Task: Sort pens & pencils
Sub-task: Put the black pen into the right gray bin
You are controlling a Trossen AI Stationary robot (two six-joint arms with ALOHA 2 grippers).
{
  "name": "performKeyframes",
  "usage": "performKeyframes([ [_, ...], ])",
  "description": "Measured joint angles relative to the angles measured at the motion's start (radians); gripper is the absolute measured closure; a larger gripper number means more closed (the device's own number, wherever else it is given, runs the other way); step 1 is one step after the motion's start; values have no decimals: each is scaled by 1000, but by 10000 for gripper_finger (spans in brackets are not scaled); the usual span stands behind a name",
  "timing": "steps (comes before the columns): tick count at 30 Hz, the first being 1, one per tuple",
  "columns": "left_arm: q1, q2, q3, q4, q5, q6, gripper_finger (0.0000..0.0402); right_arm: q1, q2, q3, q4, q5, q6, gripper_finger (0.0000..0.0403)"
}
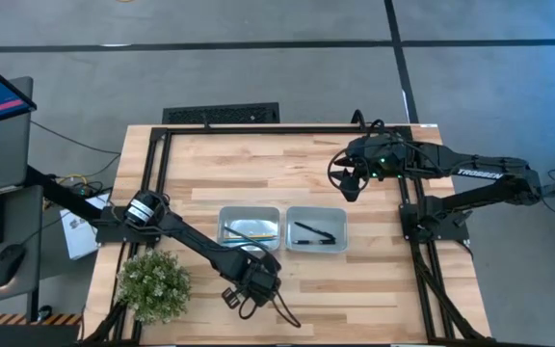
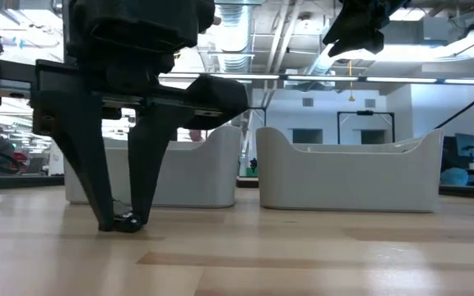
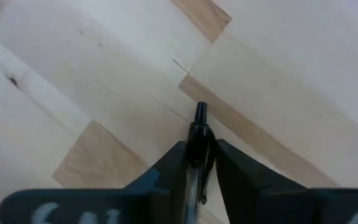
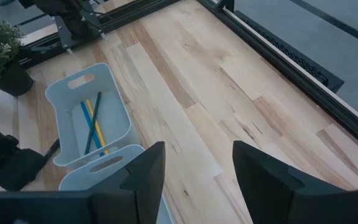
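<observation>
Pens are split between two places: one slim black pen (image 3: pixel 197 140) is pinched between the fingers (image 3: pixel 244 171) of the left gripper (image 2: pixel 122 222), low on the pale wooden table (image 1: pixel 355 289) in front of the trays, and two more are seen in the right-hand white plastic tray (image 1: pixel 317 230). Yellow, blue and dark pencils (image 4: pixel 94 124) are held in the left-hand white tray (image 4: pixel 82 115). The right gripper (image 4: pixel 194 171) is kept high, its fingers parted and empty.

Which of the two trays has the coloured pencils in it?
The left tray, nearer the plant: yellow and blue pencils lie in it. The right tray holds only black pens.
</observation>
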Motion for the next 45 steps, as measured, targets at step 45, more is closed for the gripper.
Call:
performKeyframes([
  [45,149,2,399,-253,86,20,355,12,0,0,-2,0,88,193],
])
